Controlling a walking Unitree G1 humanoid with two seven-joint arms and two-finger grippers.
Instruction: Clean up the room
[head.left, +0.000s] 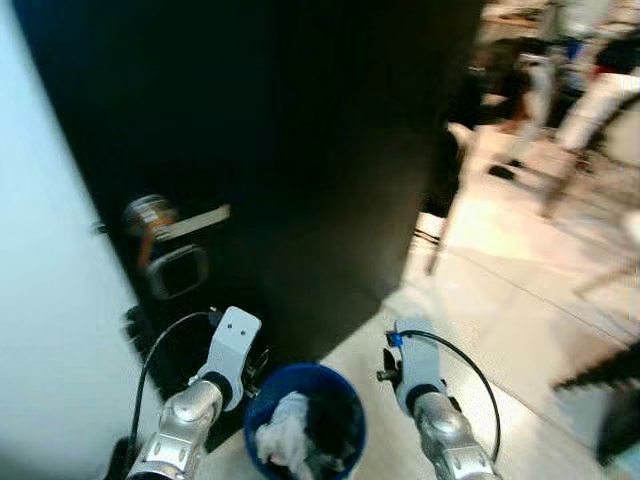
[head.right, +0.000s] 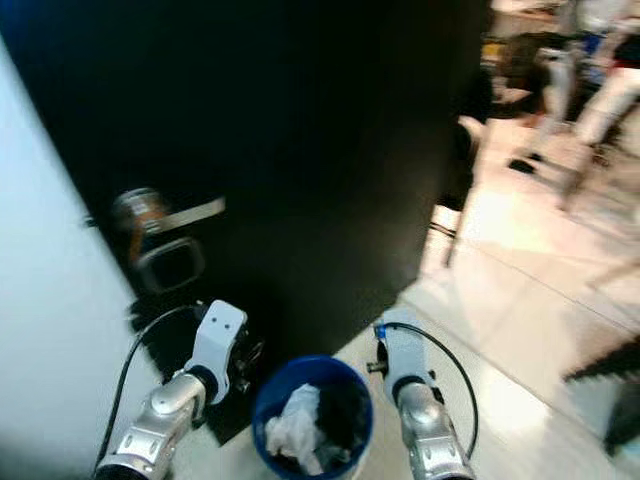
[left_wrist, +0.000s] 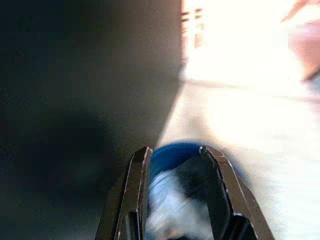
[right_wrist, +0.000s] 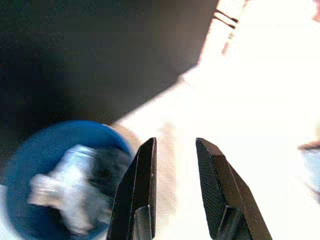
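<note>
A blue bin (head.left: 305, 425) sits low between my two arms, holding crumpled white paper (head.left: 283, 430) and something dark. In the left wrist view my left gripper (left_wrist: 174, 150) is open, its fingers (left_wrist: 137, 190) apart, and the bin (left_wrist: 172, 155) with its white contents shows between them. My right gripper (right_wrist: 175, 141) is open too, with bright floor between its fingers and the bin (right_wrist: 45, 145) just off to one side. In the eye views both silver wrists (head.left: 232, 345) (head.left: 412, 360) flank the bin's rim. All views are blurred.
A tall black door (head.left: 300, 150) with a silver handle (head.left: 175, 225) stands right ahead, and a white wall (head.left: 40, 300) is to its left. Pale tiled floor (head.left: 500, 290) opens to the right. Chair legs and a person's legs (head.left: 600, 100) are far right.
</note>
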